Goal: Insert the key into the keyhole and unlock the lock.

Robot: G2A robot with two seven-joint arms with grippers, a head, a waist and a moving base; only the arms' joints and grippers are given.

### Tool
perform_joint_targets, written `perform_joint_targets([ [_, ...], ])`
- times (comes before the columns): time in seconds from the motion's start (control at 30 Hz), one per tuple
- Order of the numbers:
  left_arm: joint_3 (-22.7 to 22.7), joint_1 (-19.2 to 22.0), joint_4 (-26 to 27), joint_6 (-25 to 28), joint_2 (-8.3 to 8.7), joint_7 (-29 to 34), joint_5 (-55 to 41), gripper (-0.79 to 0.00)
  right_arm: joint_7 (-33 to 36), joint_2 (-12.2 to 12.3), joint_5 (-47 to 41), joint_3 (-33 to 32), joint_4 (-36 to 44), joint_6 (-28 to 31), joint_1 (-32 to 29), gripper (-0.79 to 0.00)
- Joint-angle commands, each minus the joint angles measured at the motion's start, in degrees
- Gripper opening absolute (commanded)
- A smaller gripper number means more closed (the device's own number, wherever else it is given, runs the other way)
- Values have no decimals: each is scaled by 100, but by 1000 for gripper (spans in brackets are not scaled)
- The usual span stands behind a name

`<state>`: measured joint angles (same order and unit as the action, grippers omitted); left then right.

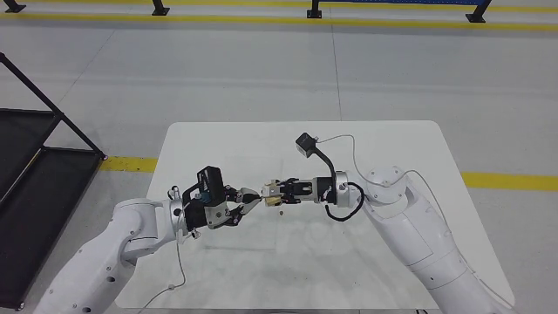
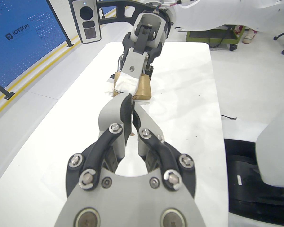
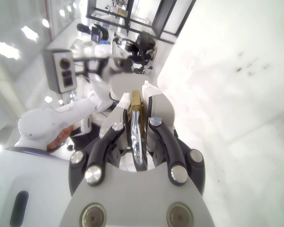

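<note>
The left gripper (image 2: 132,103) is closed almost completely. Its black pads (image 2: 126,109) press on a thin thing that I take for the key (image 2: 134,97), of which only a small tip shows in front of the fingertips, just at the brass padlock (image 2: 144,86). In the top view the two grippers meet a little left of the middle of the frame, above the white table (image 1: 392,148). The left one is on the lower-left side and the right gripper (image 1: 277,192) on the right, with the padlock held between them in the air. The step in hand, as I judge it, is to let go of the key, which is already in the keyhole; the keyhole is hidden behind the fingertips. To do it well, the pads should open without pulling the key back out. If it meets resistance, it is better to correct the angle a little than to push harder, because a thin key can slip or twist between the pads. The turn should come only when the key is fully inside, and the right arm must hold firm against it. The right gripper is clenched on the padlock body, its white-wrapped fingers (image 2: 125,83) on both flat sides. The chrome shackle (image 3: 137,140) points back toward its palm, so the bottom of the lock faces the key.
</note>
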<state>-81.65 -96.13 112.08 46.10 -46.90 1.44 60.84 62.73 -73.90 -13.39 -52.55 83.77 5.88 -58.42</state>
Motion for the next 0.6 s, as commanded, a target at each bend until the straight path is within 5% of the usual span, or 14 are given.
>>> perform_joint_targets([
  [0.0,-5,-1,3,0,-4,-9,20,-785,0,0,0,0,0,0,0,-785],
  [0.2,-2,-8,-9,20,-20,-33,38,-785,0,0,0,0,0,0,0,-785],
  [0.23,-1,-8,-17,25,-23,-22,16,-459,0,0,0,0,0,0,0,-785],
  [0.27,-4,-4,-25,34,-25,-15,-22,0,0,0,0,0,0,0,0,-785],
  [0.57,-370,-224,-160,98,-13,-126,-191,0,0,0,0,0,0,0,0,-785],
])
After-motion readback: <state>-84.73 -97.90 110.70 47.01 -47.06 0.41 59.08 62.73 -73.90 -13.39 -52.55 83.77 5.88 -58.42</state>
